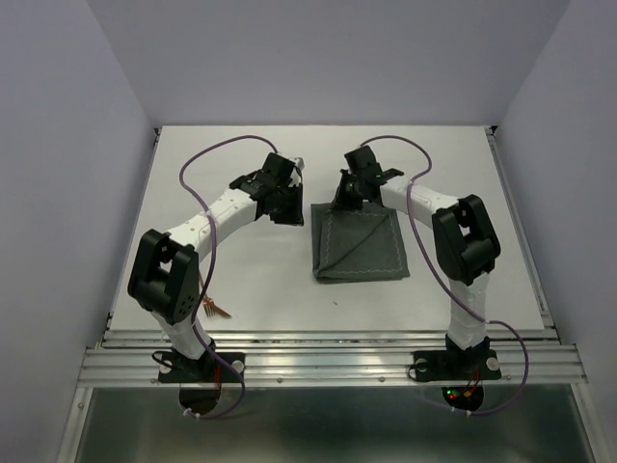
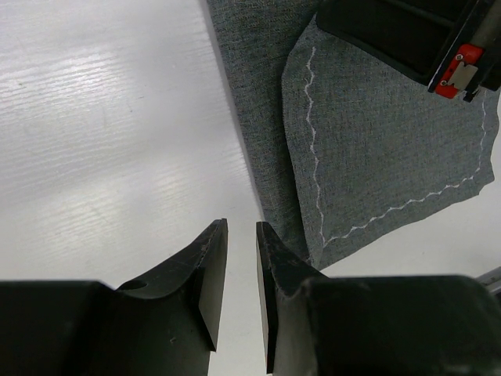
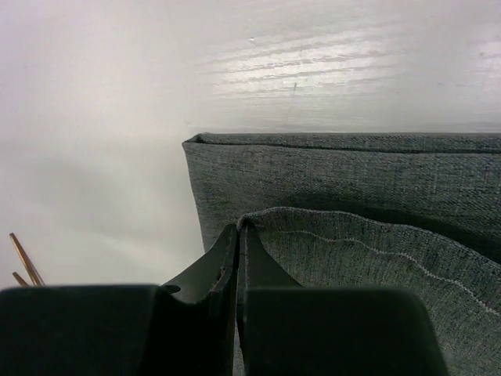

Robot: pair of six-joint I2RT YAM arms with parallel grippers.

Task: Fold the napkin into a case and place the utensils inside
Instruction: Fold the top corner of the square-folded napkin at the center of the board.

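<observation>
On the table, right of centre: the napkin (image 1: 360, 246) lies folded into a layered grey-green rectangle, flat on the white table (image 1: 251, 280), between the two arms' forward ends.
Napkin layers: in the left wrist view the napkin (image 2: 376, 157) shows an upper layer with a white zigzag-stitched hem over a wider lower layer; in the right wrist view the napkin (image 3: 352, 180) has a straight folded edge on its far side, and the upper layer curves up toward the fingers.
Right gripper: the right gripper (image 1: 345, 198) sits at the napkin's far-left corner; seen from its own wrist, the right gripper (image 3: 237, 229) has its fingers pressed together on the hemmed corner of the upper layer.
Left gripper: the left gripper (image 1: 289, 210) hangs over bare table just beside the napkin's left edge; the left gripper (image 2: 241, 225) has its fingers a little apart, with nothing between them.
Utensils: the utensils (image 1: 217, 311), copper-brown, lie by the left arm's base, well apart from the napkin; their tips (image 3: 23, 266) show at the left of the right wrist view.
Cables: purple cables (image 1: 207, 159) loop from each arm.
</observation>
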